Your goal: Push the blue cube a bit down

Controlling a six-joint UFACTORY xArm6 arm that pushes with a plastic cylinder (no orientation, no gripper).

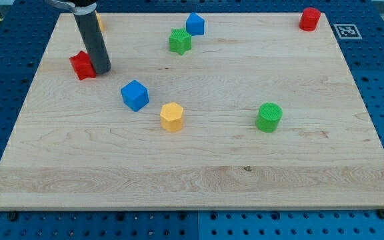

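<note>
While the blue cube [135, 95] sits left of the board's middle, just up and left of the yellow hexagonal block [171, 117], you have my tip [101, 69] resting well up and to the view's left of it, just beside the red star-shaped block [83, 65]. No fingers exist on this rod, so there is nothing to spread or pinch; it only pushes. To do this step well, you should first carry the tip rightward, so that it stands directly above the cube's upper face, clear of the red block on the way. Then drive straight toward the view's bottom, through the cube's centre, or it will likely spin or slide off sideways. Keep the stroke short, since only a small shift is asked. Watch the yellow block nearby: a push that drifts rightward could nudge the cube against it.
</note>
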